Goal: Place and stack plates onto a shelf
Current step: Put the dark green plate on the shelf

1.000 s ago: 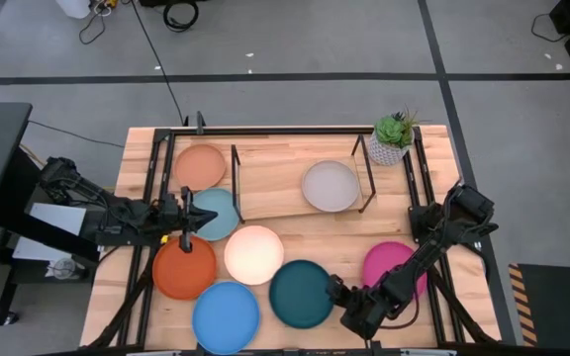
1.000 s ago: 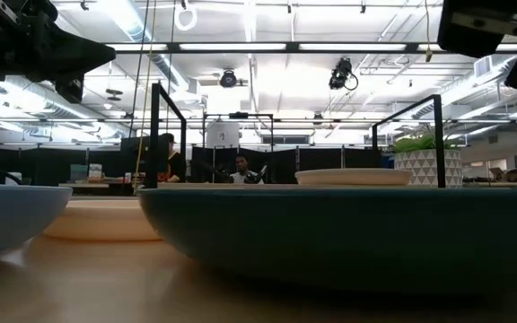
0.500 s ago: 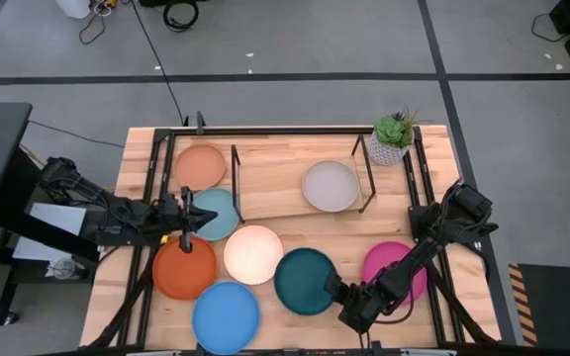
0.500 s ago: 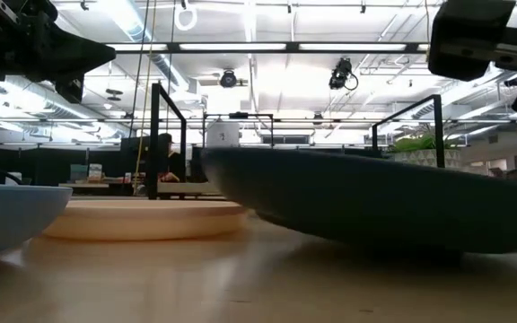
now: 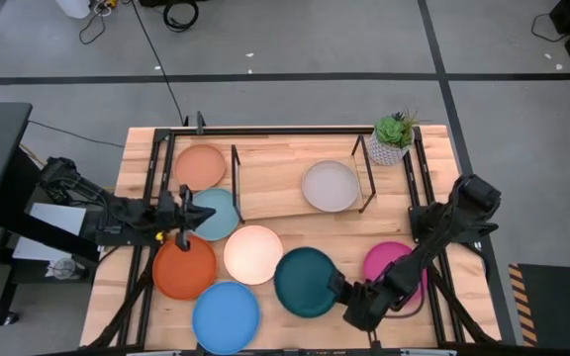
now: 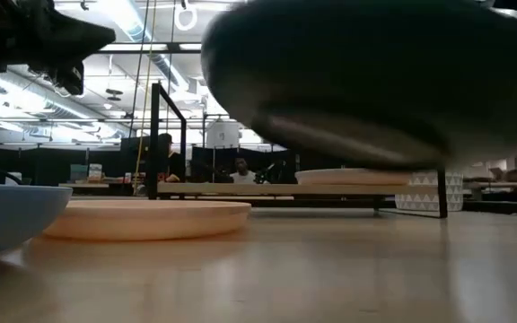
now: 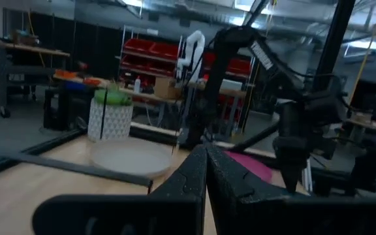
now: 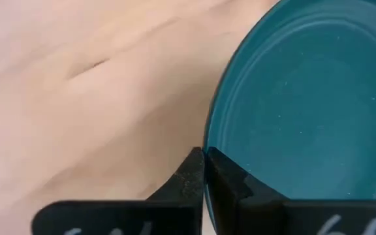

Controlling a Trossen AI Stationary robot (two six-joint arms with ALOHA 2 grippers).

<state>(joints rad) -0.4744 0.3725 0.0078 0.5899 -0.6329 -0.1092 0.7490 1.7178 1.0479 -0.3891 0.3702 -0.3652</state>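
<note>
My right gripper [image 5: 338, 289] is shut on the dark teal plate [image 5: 305, 282], which is in the air near the table's front edge; the low view shows its underside [image 6: 366, 81]. The shelf [image 5: 265, 213] stands at the far middle with the grey plate [image 5: 330, 186] resting on its wood base. Lying flat on the table are the peach [image 5: 200, 166], light teal [image 5: 218, 216], orange [image 5: 184, 269], cream [image 5: 253, 254], blue [image 5: 226, 316] and magenta [image 5: 392, 265] plates. My left gripper [image 5: 187, 213] is shut on nothing and hovers by the light teal plate's left edge. My right gripper pinches the dark teal plate's rim [image 8: 209, 145] between its two fingers, on the plate's right-hand, near side. The fingers [image 8: 189, 175] slant down at it from the table's right. The plate is lifted clear of the table and a little tilted.
A potted plant [image 5: 392, 138] stands at the shelf's far right corner. A black frame [image 5: 154, 168] edges the table. Bare wood lies on the shelf's left half [image 5: 270, 178] and between the cream plate and the shelf. People sit in the room beyond [image 6: 167, 154].
My right gripper has taken hold of the dark teal plate's rim and gone up. The plate lay flat on the table, then tipped with its held side raised while shifting a little toward the far edge, and now hangs clear of the table.
</note>
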